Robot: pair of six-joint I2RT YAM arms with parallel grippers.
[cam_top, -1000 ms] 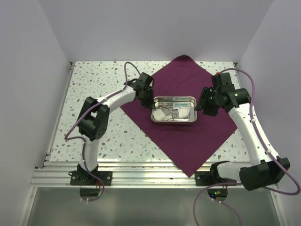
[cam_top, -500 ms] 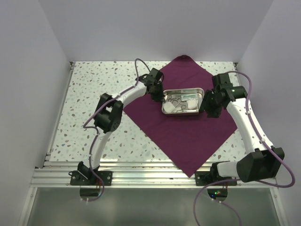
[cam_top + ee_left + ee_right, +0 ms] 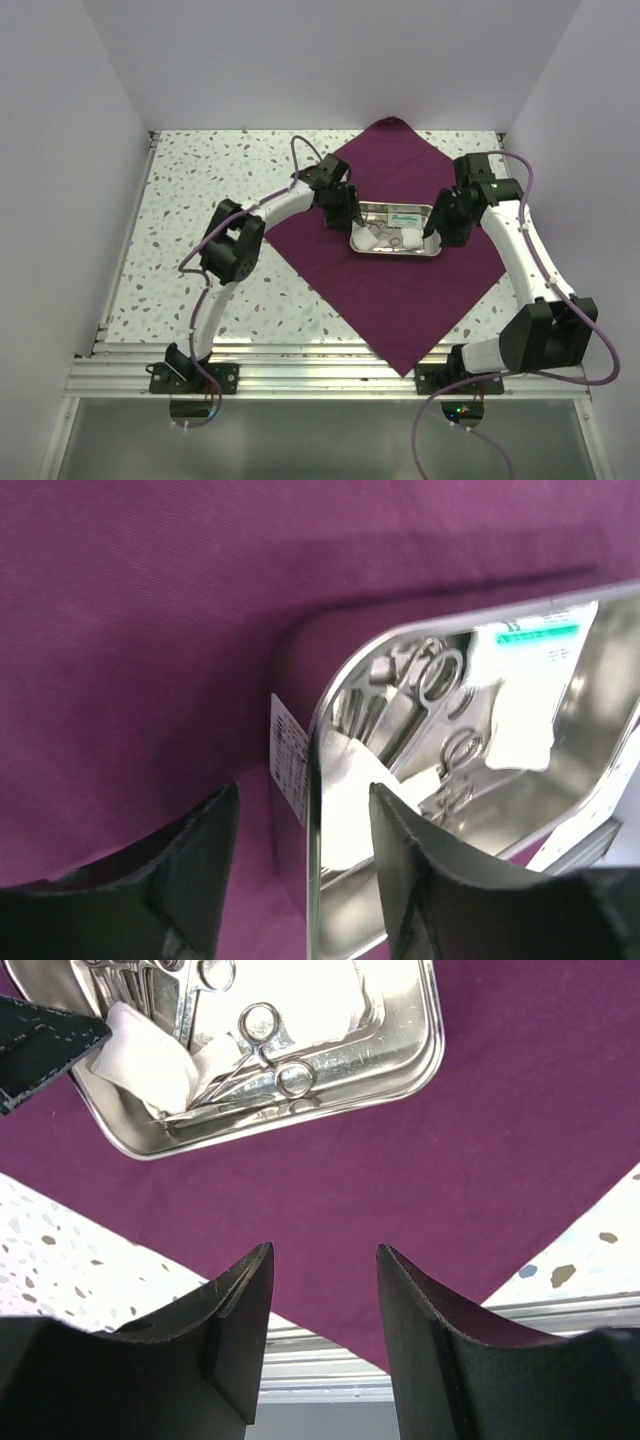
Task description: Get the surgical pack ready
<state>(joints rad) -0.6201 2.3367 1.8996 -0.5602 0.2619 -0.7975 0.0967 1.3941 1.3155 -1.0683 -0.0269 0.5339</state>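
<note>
Steel tray (image 3: 395,253), loaded with forceps (image 3: 262,1055), white gauze (image 3: 150,1060) and a green-labelled packet (image 3: 535,640), sits near the middle of the plum cloth (image 3: 400,300) on the counter (image 3: 200,190). We judge loading done and wrapping left, since the cloth lies flat. The left gripper (image 3: 300,800) jaws straddle the tray's rim, parted and gripping nothing. The right gripper (image 3: 325,1252) jaws gape empty beside the tray's far end.

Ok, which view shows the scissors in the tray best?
Right wrist: the scissors lie sharp and close, seen from above, in the tray. Left wrist shows them blurred, side-on past the tray's rim; the top view shows only tiny glints.
</note>
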